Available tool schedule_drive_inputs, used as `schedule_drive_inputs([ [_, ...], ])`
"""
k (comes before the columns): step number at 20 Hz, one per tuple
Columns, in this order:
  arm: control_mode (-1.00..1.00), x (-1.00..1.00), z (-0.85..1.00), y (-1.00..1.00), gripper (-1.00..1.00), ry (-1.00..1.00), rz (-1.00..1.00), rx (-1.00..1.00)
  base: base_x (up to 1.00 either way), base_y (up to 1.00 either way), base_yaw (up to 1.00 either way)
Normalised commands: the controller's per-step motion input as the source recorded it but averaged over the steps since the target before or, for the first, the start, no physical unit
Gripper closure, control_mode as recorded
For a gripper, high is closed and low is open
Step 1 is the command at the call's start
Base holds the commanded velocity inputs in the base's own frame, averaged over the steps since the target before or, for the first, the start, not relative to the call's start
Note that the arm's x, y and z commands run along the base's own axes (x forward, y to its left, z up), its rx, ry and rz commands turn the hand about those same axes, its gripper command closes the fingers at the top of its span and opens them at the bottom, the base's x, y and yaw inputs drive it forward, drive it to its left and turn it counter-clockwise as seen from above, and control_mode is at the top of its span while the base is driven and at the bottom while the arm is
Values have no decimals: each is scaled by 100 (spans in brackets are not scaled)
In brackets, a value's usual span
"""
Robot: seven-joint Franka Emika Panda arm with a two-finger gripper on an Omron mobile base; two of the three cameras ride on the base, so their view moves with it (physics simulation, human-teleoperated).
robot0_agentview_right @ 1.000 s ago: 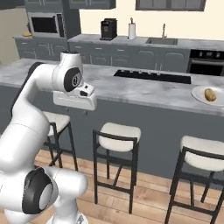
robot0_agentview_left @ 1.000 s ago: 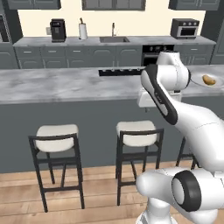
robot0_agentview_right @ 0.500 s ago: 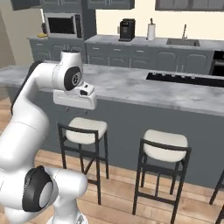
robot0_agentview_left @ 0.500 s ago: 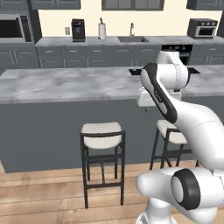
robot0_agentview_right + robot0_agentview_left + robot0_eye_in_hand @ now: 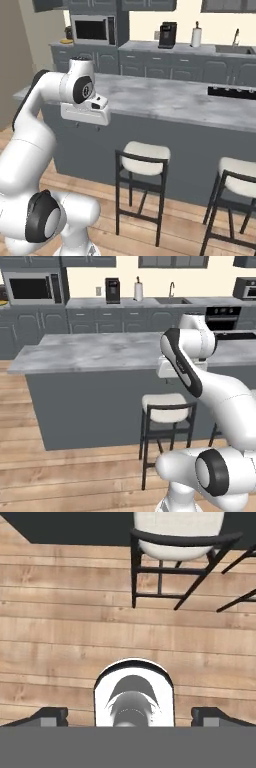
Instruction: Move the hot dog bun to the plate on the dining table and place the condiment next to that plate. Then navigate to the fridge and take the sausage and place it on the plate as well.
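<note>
My gripper [image 5: 129,716] points straight down at the wooden floor [image 5: 70,637], its two dark fingertips [image 5: 49,716] spread wide apart with nothing between them. Below them, toward the top of the hand view, stands a bar stool [image 5: 179,532] with a pale cushion and a black frame.

In the right base view my hand [image 5: 86,111] hangs level beside the dining table [image 5: 165,97], just off its near edge and above the floor, not touching the marble. The stool with the white seat [image 5: 145,156] stands under the table edge, to the right of my hand; a second stool [image 5: 239,175] is farther right. At the table's right end part of the black cooktop [image 5: 231,91] is set into the top.

In the left base view my arm rises in front of the same grey marble top [image 5: 95,351], whose visible stretch is bare.

Beyond the table runs the back counter [image 5: 120,303] with a microwave [image 5: 34,287], a black coffee machine [image 5: 112,290], a paper towel roll [image 5: 138,291] and the sink tap [image 5: 171,290].
</note>
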Motion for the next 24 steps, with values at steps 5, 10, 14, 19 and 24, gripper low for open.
schedule_drive_inputs([
  [5,100,0,0,0,-100,0,0,0,2,100,1],
  [10,100,0,0,0,-100,0,0,0,21,100,0],
  [14,100,0,0,0,-100,0,0,0,51,100,0],
  [19,100,0,0,0,-100,0,0,0,76,100,0],
  [24,100,0,0,0,-100,0,0,0,94,100,0],
])
